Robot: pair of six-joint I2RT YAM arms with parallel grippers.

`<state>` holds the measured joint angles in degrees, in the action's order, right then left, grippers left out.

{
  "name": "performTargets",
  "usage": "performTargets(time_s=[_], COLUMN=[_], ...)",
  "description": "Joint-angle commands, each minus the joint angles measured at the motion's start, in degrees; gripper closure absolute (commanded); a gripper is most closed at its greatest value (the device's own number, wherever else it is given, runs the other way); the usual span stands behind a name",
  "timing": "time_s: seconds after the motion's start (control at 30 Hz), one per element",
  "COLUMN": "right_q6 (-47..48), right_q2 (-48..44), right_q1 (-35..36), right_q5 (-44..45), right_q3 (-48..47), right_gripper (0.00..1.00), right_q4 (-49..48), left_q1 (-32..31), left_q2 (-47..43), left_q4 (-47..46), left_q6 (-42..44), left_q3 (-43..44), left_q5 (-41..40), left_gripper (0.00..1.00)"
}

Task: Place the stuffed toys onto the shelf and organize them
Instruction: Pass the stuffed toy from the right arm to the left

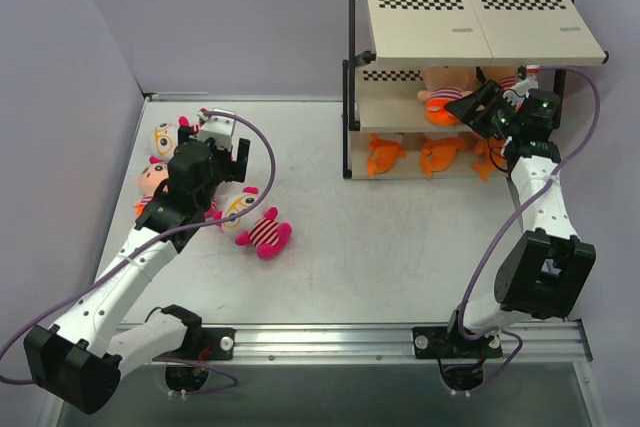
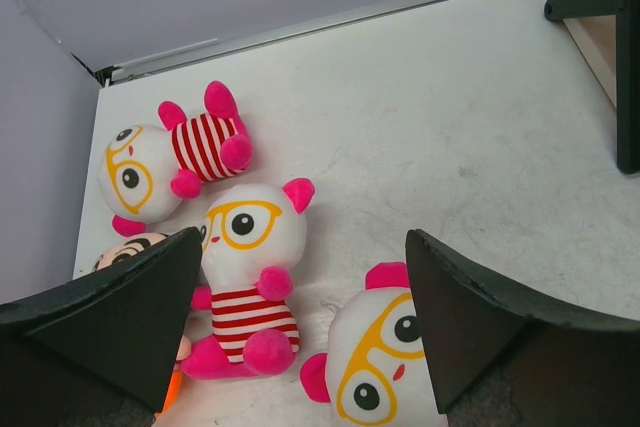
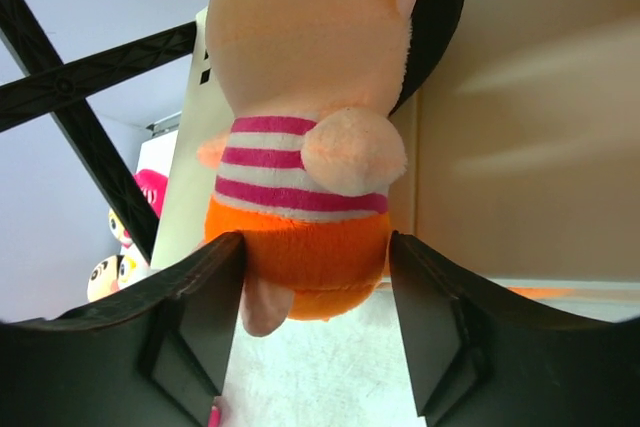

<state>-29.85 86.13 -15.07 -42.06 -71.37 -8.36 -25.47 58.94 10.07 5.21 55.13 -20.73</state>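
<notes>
Flanking a doll (image 3: 300,97), the right pincer (image 3: 315,247) sits at the middle tier of the shelf (image 1: 480,22). Its jaws stand partway apart, one on each side of the orange seat. Whether they press it or merely brush it, I cannot tell. The doll rests on the board with its back near the rear, which suggests it is being set down where the striped ones belong. Below it the sharks (image 1: 437,154) lie in a row on the bottom tier, one kind per level. The top board is bare.

Over on the table (image 1: 400,237), the left pincer (image 2: 303,247) hangs with jaws wide above the glasses toys (image 2: 250,247). All three lie face up, close together near the far left corner. The middle one lies between the fingers, nearer the left one, so it looks like the next pick. A second doll (image 2: 125,250) peeks from behind the left finger.

My judgement: the task is about half done. The right arm's next job is backing out without dragging the doll off the board, since plush catches easily.
</notes>
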Motion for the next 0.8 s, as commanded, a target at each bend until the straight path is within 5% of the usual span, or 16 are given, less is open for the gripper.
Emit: performTargets(time_s=[0.0, 0.3, 0.77], right_q6=[0.75, -4.95, -17.17], right_q2=[-3.50, -11.15, -20.65], right_q1=[-0.49, -0.40, 0.56], right_q5=[2.59, 8.40, 22.90], right_q3=[-0.53, 6.42, 15.56], right_gripper=[0.40, 0.28, 0.33], right_q4=[-0.60, -7.28, -11.85], left_q1=[-0.37, -0.54, -0.98], left_q2=[-1.19, -1.72, -2.78], left_q4=[-2.07, -1.98, -1.98], left_q6=[0.76, 0.50, 0.50], left_q3=[0.24, 0.15, 0.15], left_q5=[-0.63, -0.63, -0.89], left_gripper=[0.08, 0.08, 0.08])
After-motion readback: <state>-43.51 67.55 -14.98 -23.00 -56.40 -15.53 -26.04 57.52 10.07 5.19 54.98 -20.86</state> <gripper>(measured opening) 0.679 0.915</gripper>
